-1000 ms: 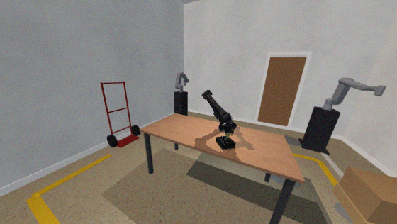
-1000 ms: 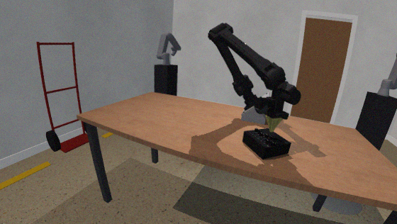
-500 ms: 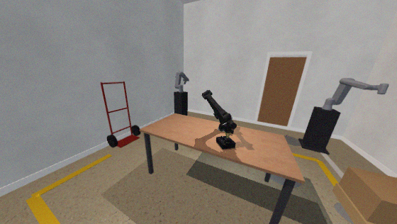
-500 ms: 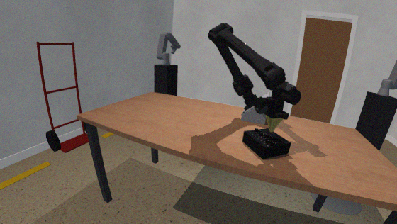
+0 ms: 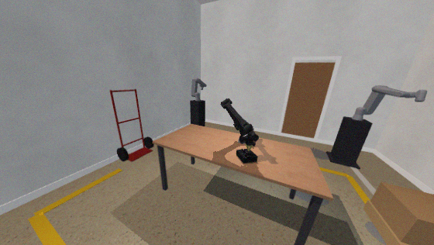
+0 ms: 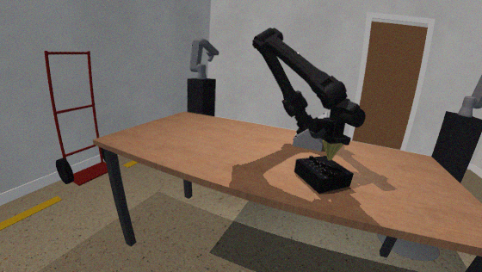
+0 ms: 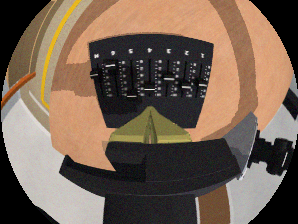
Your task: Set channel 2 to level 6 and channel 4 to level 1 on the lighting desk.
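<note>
The black lighting desk stands on the wooden table; it also shows in the top view and in the exterior view. Several faders run across it, with white-lined black caps at different heights. My gripper is shut, its olive fingertips pressed into one point. The tip hangs at the desk's near edge, just below a fader cap near the middle of the row. I cannot tell if the tip touches the cap. In the exterior view the gripper points down at the desk's far side.
The table reaches well beyond the desk on all sides but the front. A red hand truck stands by the left wall. Two grey arms on black pedestals stand behind the table. A cardboard box lies on the floor at right.
</note>
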Robot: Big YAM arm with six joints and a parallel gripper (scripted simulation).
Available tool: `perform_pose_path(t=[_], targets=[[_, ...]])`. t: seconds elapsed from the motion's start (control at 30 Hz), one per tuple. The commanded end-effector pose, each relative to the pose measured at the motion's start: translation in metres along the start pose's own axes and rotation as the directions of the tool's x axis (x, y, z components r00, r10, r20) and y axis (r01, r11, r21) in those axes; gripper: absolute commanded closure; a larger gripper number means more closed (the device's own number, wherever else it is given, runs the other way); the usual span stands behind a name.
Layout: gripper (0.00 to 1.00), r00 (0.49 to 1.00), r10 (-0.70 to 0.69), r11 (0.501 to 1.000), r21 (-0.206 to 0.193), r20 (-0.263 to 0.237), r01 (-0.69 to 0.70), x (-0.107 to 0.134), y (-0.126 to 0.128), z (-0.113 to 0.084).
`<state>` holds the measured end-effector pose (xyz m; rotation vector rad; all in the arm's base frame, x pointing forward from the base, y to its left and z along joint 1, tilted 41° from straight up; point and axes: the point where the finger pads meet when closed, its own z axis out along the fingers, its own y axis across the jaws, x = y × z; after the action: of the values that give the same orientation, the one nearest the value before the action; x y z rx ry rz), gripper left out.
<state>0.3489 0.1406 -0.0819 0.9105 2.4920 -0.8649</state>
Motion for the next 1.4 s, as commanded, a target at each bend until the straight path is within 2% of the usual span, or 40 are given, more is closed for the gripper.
perform_pose_path(t=[0.0,1.37], targets=[[1.0,1.0,0.015,1.0,-0.014,0.002,-0.015,0.0023,0.0117,-0.0016],[1.0,1.0,0.018,0.999,-0.027,0.005,-0.018,0.0012,0.019,-0.0068]])
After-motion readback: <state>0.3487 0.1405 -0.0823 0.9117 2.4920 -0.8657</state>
